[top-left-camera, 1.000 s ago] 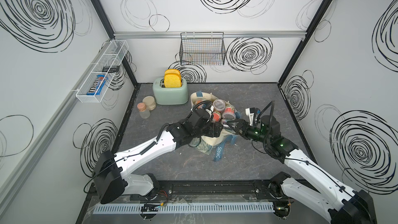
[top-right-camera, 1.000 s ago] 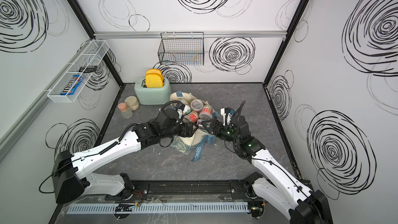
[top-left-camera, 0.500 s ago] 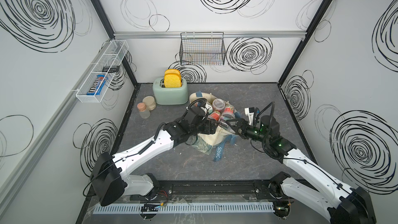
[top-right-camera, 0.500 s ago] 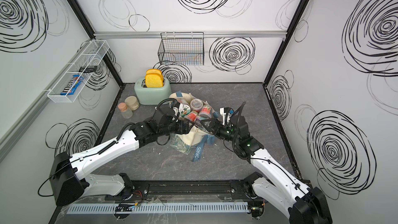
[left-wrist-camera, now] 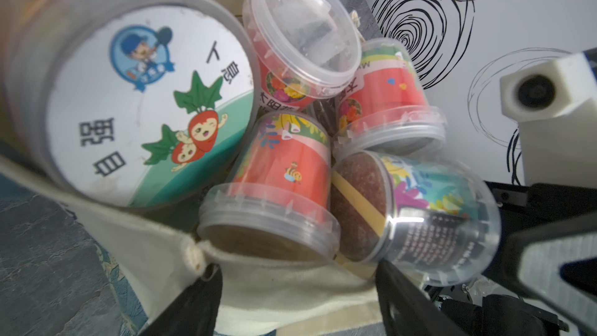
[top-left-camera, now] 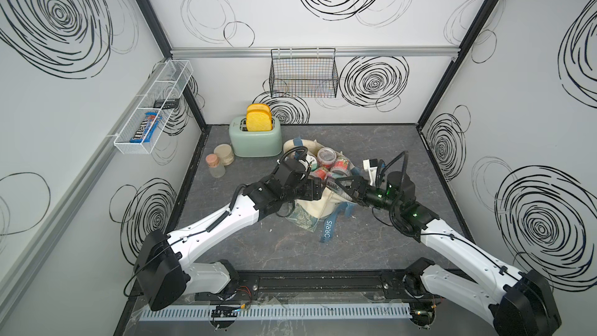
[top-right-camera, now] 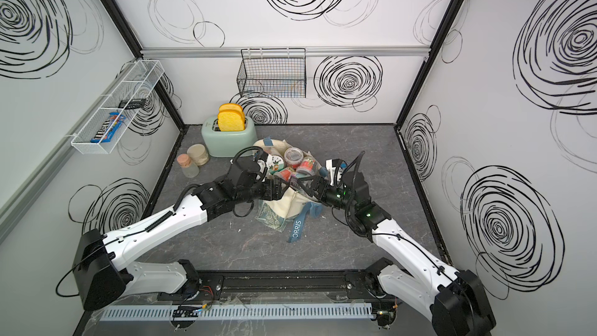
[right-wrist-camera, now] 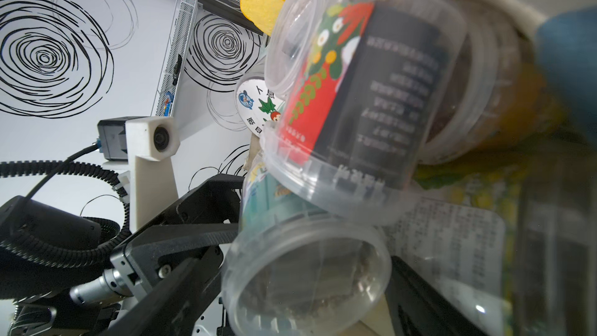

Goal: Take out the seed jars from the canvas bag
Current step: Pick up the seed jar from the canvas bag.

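Lifting one jar at a time is advised here. The canvas bag (top-left-camera: pixel 318 210) is laid on its side near the middle of the bench (top-left-camera: pixel 258 253), and the seed jars (top-left-camera: pixel 326 156) are heaped at its open mouth, on the side toward the toaster (top-left-camera: pixel 255 138). The left end effector (left-wrist-camera: pixel 297 273) is held apart, with only the cream cloth of the bag's rim between its fingers — nothing is gripped. The right end effector (right-wrist-camera: pixel 303 263) is also spread wide, and a teal-labelled jar (left-wrist-camera: pixel 420 208), lying on its side, is found between its fingers; a firm clamp is not shown. For a good grasp the fingers should be brought onto the round wall of this jar, not onto the lid rim, and closed slowly, since smooth plastic can be expected to slip or roll. A red-labelled jar (right-wrist-camera: pixel 349 92) is leaned against it, so a slow draw outward is judged safer than a quick lift — otherwise the heap may be tumbled.

The two end effectors are placed very near each other at the mouth, so it is advised that one is kept still while the other is moved. Free bench is seen in front of the bag, toward the robot's base, and at its right side. Behind, the toaster and two frosted jars (top-left-camera: pixel 219 163) are near, and the bench is closed by walls (top-left-camera: pixel 517 124) on three sides.
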You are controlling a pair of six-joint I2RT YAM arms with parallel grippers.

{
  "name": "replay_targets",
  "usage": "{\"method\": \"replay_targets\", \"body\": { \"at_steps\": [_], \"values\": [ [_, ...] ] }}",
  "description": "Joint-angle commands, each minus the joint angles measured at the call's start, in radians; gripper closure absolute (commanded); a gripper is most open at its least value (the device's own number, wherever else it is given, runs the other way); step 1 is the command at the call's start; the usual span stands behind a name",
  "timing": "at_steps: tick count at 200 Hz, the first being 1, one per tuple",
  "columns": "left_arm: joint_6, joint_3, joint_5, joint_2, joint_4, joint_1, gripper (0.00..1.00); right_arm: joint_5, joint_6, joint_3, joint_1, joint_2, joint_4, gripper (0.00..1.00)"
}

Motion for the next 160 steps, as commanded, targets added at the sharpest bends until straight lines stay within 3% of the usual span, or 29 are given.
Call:
{"method": "replay_targets", "body": {
  "at_steps": [1,76,160],
  "values": [
    [0.011,-0.023,-0.026,-0.003,0.003,0.018,0.21,0.020,0.012,0.008,0.013,0.041,0.021,0.10],
    [0.019,-0.026,-0.022,-0.008,0.004,0.027,0.21,0.050,0.027,0.004,0.017,0.080,0.078,0.13],
    [0.024,-0.019,0.001,-0.068,-0.021,0.028,0.21,0.047,0.009,0.003,0.023,0.021,0.115,0.33]
  ]
}}
